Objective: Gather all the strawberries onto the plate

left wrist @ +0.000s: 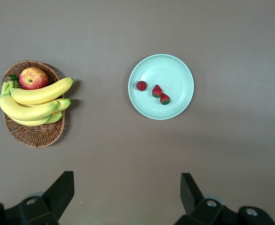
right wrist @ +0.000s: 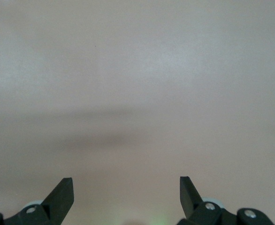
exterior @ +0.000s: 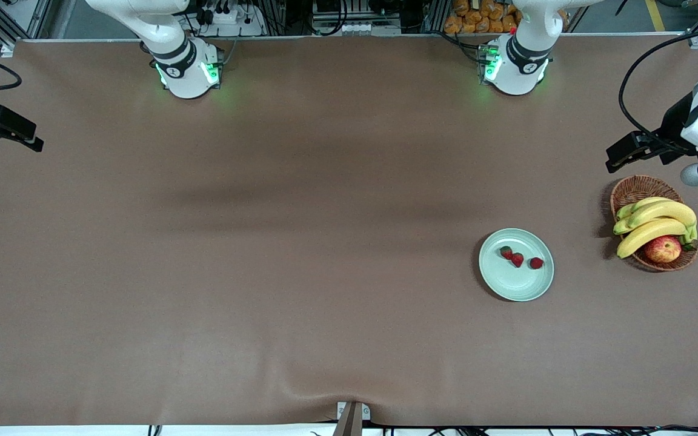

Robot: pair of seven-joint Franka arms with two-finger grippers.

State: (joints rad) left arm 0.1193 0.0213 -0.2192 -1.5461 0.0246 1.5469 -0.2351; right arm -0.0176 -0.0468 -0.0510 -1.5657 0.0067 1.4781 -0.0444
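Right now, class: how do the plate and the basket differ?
The plate is smooth, pale mint green; the basket is brown woven wicker. The plate holds three small strawberries; the basket holds bananas and an apple. The basket lies closer to the left arm's end. Both are round and rest on the table.

Open table, clutter only at the left arm's end

The brown table (exterior: 264, 254) lies bare across its middle; the plate (exterior: 509, 284) and the basket (exterior: 634, 189) of bananas (exterior: 658, 221) sit well apart, a clear lane between them.
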